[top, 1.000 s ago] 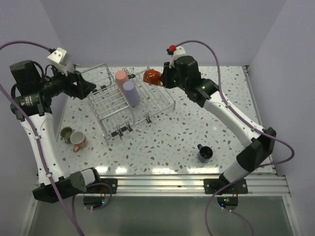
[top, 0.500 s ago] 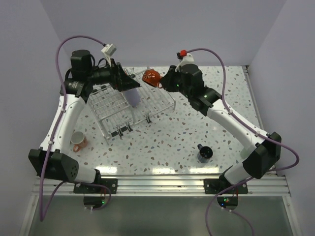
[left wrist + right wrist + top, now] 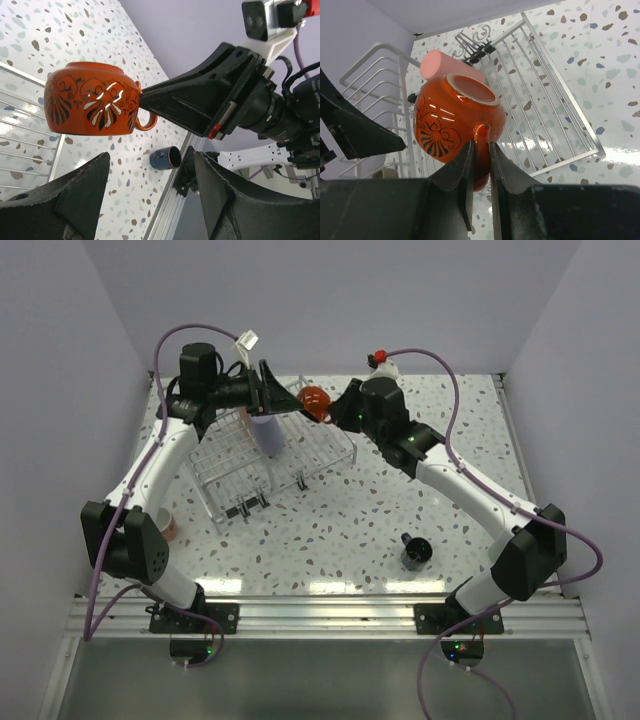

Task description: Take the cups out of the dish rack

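**A:** What is the room like?

**B:** Pale purple walls (image 3: 330, 300) stand around a white table (image 3: 350, 520) with dark specks. The wire rack (image 3: 225, 460) sits far back on the left.

**A:** Where is the orange cup (image 3: 314, 400)?

**B:** It is up in the air, over the far right edge of the rack. The right gripper (image 3: 480, 147) pinches its handle tight.

**A:** And the left gripper (image 3: 278, 400)?

**B:** It is spread wide and holds nothing. It is over the rack, just left of the orange cup.

**A:** Are there more cups?

**B:** A purple cup (image 3: 268, 432) and a pink cup (image 3: 445, 64) are in the rack. A dark cup (image 3: 415, 552) is on the table, near and right.
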You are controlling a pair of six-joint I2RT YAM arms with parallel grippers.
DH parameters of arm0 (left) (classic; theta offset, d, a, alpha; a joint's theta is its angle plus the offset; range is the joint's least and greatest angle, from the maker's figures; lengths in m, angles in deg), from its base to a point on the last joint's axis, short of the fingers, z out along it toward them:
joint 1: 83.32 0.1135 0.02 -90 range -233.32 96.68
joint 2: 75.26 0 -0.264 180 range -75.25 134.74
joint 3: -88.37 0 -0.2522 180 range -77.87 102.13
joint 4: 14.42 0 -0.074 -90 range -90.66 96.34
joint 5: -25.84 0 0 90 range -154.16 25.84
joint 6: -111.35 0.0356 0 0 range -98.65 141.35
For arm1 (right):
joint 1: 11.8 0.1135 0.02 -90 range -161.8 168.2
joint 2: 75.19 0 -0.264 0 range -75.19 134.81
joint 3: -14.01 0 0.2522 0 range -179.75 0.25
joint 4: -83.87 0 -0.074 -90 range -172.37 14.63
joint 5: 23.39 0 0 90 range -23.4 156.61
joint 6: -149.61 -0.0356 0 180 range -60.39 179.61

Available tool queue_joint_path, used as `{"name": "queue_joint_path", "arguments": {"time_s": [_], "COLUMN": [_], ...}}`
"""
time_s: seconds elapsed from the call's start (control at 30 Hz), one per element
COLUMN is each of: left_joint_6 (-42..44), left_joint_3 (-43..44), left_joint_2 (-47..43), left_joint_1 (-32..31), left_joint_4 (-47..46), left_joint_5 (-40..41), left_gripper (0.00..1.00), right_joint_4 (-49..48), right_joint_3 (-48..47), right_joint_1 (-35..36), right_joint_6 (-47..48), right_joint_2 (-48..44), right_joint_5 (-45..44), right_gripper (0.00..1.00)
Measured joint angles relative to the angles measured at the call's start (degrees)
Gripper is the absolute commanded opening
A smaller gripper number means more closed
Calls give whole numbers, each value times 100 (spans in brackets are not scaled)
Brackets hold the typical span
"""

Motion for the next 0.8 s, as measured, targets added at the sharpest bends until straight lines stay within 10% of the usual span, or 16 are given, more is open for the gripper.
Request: {"name": "queue_joint_path", "arguments": {"time_s": [0.8], "left_joint_6": [-1504], "left_joint_3": [-308], "left_joint_2": [535], "left_joint_1": [-234], "left_joint_4": [-1652], "left_joint_5": [708], "left_gripper": [61], "right_joint_4": [-448], "right_joint_3": [310], "right_joint_1": [-13], "right_joint_6": [-885], "right_joint_2": [0], "right_joint_5": [-317], "right_gripper": [0]}}
